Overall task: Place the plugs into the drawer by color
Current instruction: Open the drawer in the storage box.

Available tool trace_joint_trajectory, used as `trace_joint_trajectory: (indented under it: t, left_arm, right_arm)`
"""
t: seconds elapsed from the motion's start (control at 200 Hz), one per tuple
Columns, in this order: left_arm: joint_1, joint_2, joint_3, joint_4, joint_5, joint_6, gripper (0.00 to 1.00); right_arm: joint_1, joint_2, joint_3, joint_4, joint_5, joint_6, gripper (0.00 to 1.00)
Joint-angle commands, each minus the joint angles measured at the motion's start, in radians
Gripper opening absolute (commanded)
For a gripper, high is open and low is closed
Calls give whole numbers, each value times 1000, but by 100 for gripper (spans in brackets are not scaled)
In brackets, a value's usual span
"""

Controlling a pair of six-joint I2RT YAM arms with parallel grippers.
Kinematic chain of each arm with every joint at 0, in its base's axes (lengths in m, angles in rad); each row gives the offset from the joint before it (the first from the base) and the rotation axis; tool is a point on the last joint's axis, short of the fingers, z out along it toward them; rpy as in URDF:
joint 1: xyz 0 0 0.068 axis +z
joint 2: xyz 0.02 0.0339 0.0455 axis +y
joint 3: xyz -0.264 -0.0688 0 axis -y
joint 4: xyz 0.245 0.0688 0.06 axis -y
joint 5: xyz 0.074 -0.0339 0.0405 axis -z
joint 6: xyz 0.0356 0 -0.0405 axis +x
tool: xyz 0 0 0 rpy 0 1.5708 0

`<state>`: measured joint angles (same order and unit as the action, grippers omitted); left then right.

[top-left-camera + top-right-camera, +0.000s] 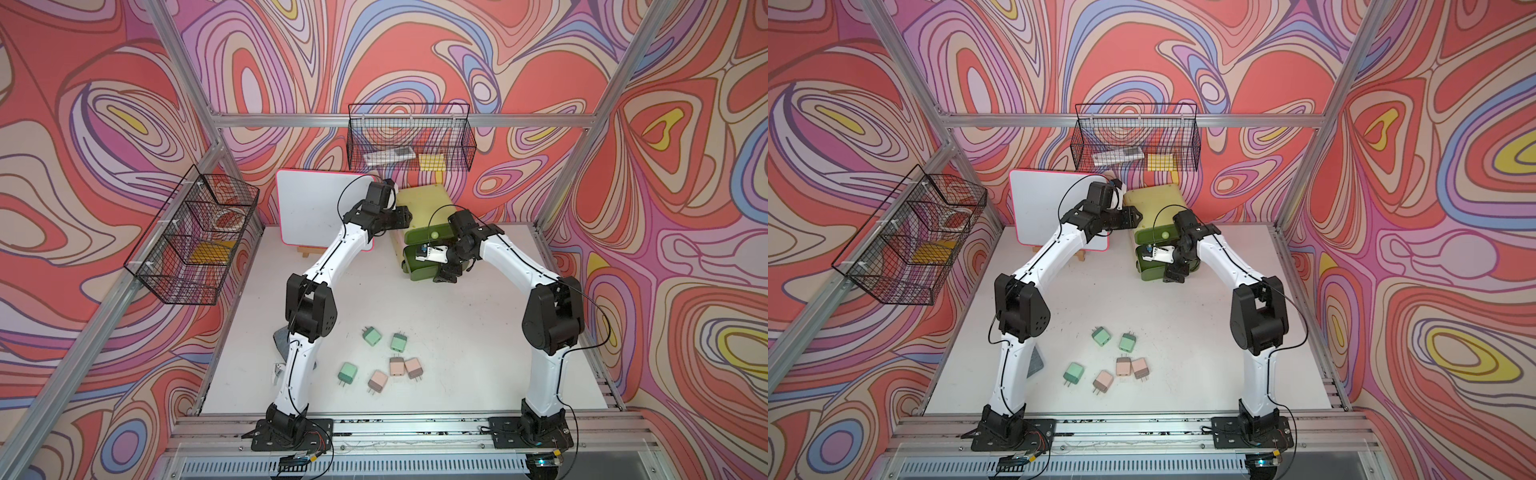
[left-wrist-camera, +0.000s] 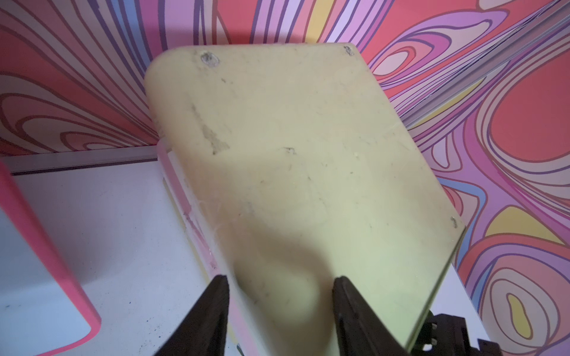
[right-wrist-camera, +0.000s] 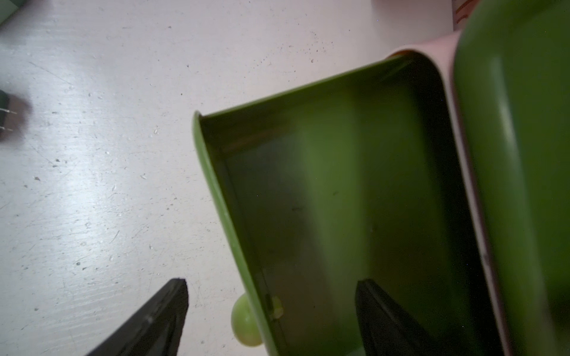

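Opening judged done: an olive drawer [image 3: 339, 200], glossy and round-cornered, stands pulled out of the pale yellow-green chest [image 1: 424, 203]. The right claw [image 3: 271, 283] is spread wide astride its front wall, beside the ball knob [image 3: 245, 320]. The left claw [image 2: 280, 280] is set narrow over the scuffed chest top; grip cannot be told. Next a plug must be fetched: mint-green plugs [image 1: 371, 336] and pale-pink plugs [image 1: 397, 365], rounded-square, two-pronged, lie on the near bench [image 1: 457, 353].

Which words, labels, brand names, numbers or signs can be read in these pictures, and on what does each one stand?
No text can be read anywhere in these views.
Grey flat item in the back wire basket: its marks are too small to read.
Orange marks at the edge of the right wrist view: blurred.
Whiteboard, plugs, drawer chest: no print visible.
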<state>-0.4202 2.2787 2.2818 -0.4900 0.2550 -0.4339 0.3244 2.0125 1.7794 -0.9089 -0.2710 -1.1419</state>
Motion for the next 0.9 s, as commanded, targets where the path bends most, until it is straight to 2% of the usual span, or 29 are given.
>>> trace_joint_trajectory:
  t: [0.0,0.896]
  left_arm:
    - [-5,-10,-15,-25,2,13,53]
    - [-5,-21,-14,-22,15,2,54]
  right_arm:
    - [9,-9,-25,-22,35,23,87]
    - [38,-137,-188,21,98,104,87]
